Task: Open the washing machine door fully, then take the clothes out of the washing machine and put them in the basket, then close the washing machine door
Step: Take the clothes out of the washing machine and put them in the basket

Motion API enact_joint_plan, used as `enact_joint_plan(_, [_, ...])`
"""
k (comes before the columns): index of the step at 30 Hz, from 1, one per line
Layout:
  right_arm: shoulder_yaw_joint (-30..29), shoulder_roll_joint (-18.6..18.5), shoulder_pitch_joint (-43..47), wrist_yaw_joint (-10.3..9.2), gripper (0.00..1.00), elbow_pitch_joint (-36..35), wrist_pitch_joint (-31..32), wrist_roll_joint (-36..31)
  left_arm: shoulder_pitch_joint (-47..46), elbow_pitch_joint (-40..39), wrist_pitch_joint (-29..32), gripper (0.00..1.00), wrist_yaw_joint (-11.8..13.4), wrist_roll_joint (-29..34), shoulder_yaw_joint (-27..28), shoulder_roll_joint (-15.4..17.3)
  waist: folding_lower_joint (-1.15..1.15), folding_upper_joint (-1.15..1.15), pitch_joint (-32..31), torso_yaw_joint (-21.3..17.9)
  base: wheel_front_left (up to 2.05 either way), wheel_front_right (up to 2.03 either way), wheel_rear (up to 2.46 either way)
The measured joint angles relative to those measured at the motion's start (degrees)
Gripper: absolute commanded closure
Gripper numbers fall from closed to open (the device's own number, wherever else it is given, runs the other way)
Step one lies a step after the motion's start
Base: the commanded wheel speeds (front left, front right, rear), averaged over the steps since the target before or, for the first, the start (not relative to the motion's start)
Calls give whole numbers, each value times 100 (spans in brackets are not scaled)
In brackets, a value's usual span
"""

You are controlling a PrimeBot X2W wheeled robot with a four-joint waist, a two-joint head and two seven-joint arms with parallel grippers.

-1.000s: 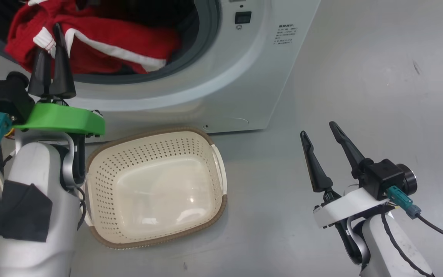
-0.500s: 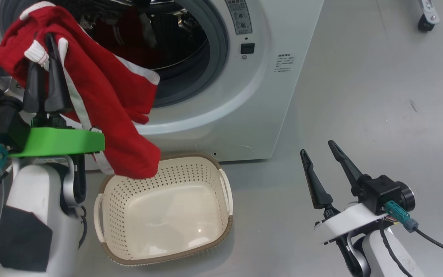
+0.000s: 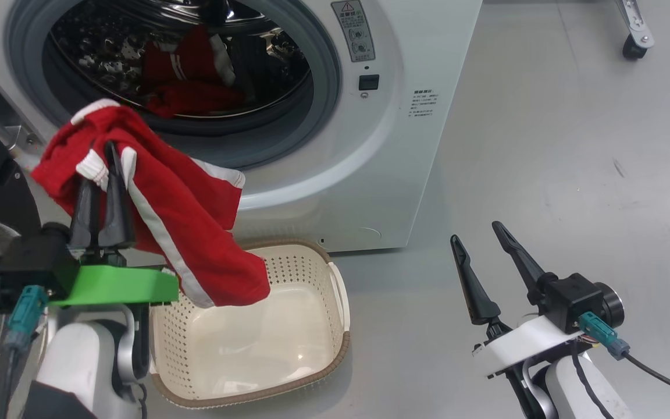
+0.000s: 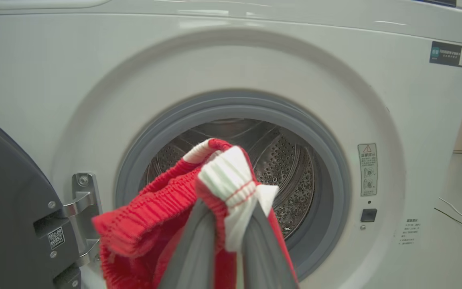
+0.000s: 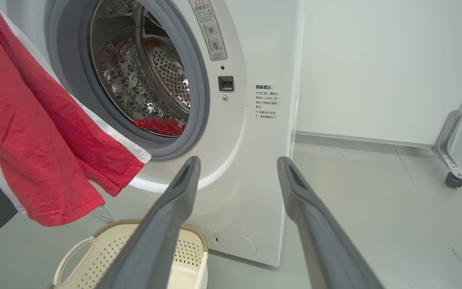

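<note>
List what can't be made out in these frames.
Head view: far-left corner of the basket, behind the left arm and the hanging red garment.
Head view: how many clothes lie in the drum; they are bunched and mirrored in the steel.
Head view: print on the washing machine, too small.
Left wrist view: door, cut off by the left edge.
Left wrist view: left claw tips, wrapped in fabric.
</note>
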Motion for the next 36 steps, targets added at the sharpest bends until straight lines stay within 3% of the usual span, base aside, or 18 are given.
enact_joint_plan(9, [30,2,-3,1,0,-137,0,-7,666,74,157,100,96,-102,-9,-42,0,0,224,-132,0,0,0])
enact_joint_plan(18, [88,4,-30,1,0,-307,0,-25,750,310,136,100,114,-250,48,-91,0,0,623,-317,0,0,0])
enact_joint_plan(36, [168,35,-540,13,0,-766,-1,-27,231,1911,708,100,29,-465,153,66,0,0,1858,-903,0,0,0])
